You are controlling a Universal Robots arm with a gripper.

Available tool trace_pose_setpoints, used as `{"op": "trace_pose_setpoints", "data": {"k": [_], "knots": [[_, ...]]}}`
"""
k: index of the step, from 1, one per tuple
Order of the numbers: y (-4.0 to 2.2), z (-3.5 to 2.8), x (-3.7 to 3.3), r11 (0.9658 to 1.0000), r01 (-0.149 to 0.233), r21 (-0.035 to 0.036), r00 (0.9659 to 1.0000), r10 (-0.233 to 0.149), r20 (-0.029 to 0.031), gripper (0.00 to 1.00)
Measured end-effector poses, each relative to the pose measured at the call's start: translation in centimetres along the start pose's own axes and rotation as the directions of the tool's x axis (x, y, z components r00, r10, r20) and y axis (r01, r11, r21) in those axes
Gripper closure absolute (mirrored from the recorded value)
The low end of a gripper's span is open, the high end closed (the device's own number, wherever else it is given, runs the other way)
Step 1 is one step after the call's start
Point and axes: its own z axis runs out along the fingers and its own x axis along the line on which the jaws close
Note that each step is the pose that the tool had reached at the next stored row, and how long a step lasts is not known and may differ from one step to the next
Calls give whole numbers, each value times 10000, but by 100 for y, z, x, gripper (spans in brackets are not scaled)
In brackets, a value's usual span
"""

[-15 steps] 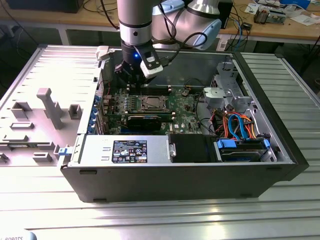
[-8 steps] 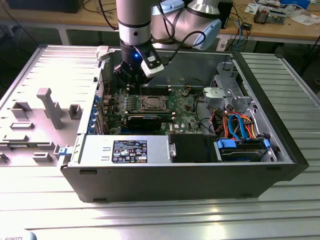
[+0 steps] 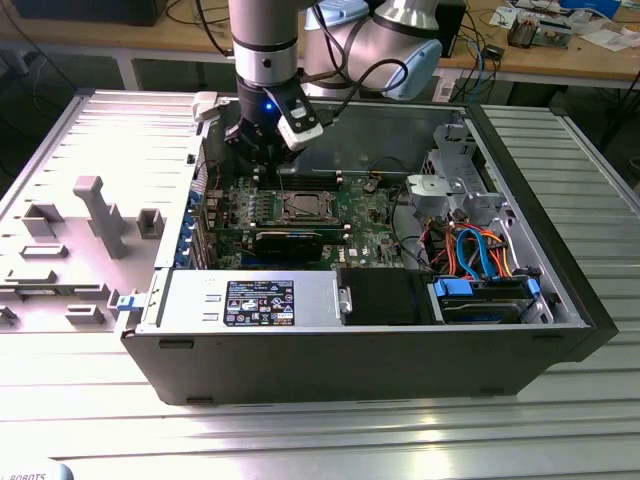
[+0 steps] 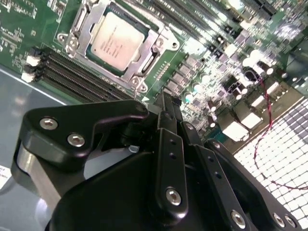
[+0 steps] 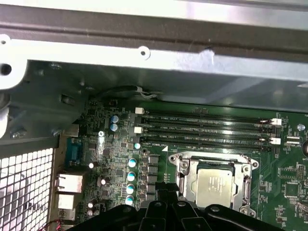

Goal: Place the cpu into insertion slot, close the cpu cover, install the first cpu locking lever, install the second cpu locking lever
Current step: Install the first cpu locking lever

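The cpu (image 4: pixel 117 42) lies flat in the insertion slot (image 3: pixel 305 207), silver top up, on the green board inside the open computer case. The cpu cover (image 4: pixel 103 66) is folded down around it, its window framing the chip; both also appear in the first wrist view as cpu (image 5: pixel 216 185) and cover (image 5: pixel 188 179). Whether the thin levers along the socket's sides are latched, I cannot tell. My gripper (image 3: pixel 258 170) hangs over the board, toward the exterior view's left of the socket and apart from it. Its black fingers (image 4: pixel 166 125) are shut together on nothing.
Long memory slots (image 5: pixel 207 127) run beside the socket. A black expansion card (image 3: pixel 290 240) stands in front of it, then the power supply (image 3: pixel 250 300). A drive cage with coloured cables (image 3: pixel 480 260) is on the exterior view's right. The case wall (image 5: pixel 144 62) is close by.
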Motion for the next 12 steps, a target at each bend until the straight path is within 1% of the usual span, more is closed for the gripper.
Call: {"op": "trace_pose_setpoints", "data": {"k": [3,6,10,11,12], "knots": [[38,-2,3,10000,7,0,10000,-7,2,89],[58,-27,11,10000,15,6,10000,-15,74,89],[80,-63,23,10000,25,16,9998,-25,213,89],[82,-63,26,10000,26,15,9997,-26,230,89],[85,-63,35,10000,25,12,9997,-25,229,89]]}}
